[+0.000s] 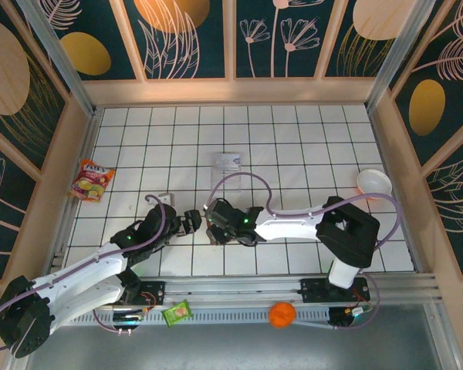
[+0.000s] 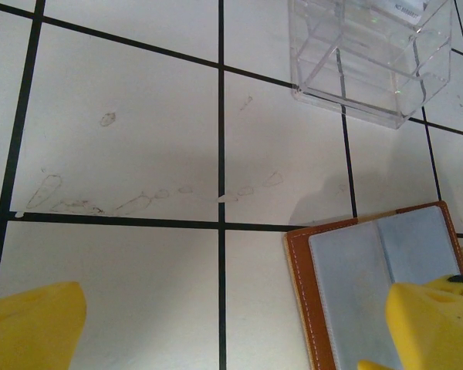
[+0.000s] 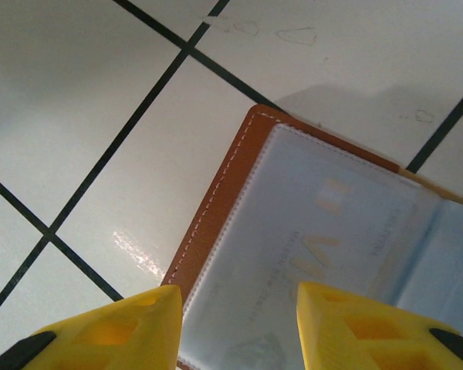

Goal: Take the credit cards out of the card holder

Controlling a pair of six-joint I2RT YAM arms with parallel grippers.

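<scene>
You have a small brown leather bifold card holder (image 3: 214,202) lying open and flat on the white tiled desk (image 2: 123,116), inner side up. Its brown border is rounded at the corner and carries a line of pale stitching; that corner sits just beside a black tile line. Inside, two pale grey-blue clear sleeves lie side by side, parted by the centre fold. Through one sleeve you can see a pale grey-white credit card (image 3: 324,247), fully tucked in, with faint lettering on its face; whether the other sleeve holds a card cannot be told.
</scene>
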